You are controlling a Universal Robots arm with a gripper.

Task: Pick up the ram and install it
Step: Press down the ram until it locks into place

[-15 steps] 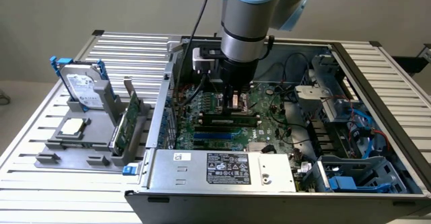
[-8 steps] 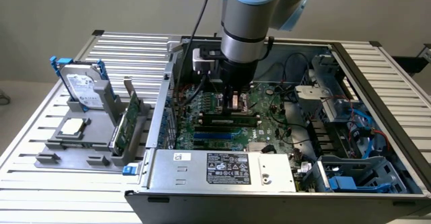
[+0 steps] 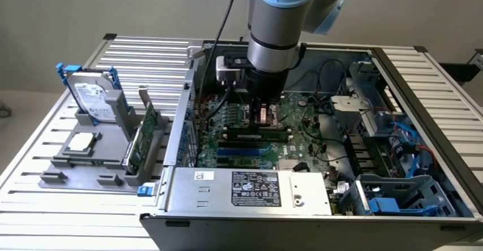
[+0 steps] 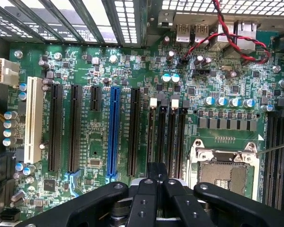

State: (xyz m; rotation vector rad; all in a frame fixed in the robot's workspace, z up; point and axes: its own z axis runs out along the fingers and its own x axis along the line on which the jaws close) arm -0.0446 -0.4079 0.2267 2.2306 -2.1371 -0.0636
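Black fingers (image 4: 157, 182) are seen clenched together just above the motherboard (image 4: 109, 156), beside the empty processor socket (image 4: 225, 165) and at the near end of the black memory slots (image 4: 166, 137). Nothing is grasped between them. In the exterior view, the ram (image 3: 257, 133) is seen lying along the motherboard directly beneath the gripper (image 3: 266, 117), inside the open computer case (image 3: 249, 191).
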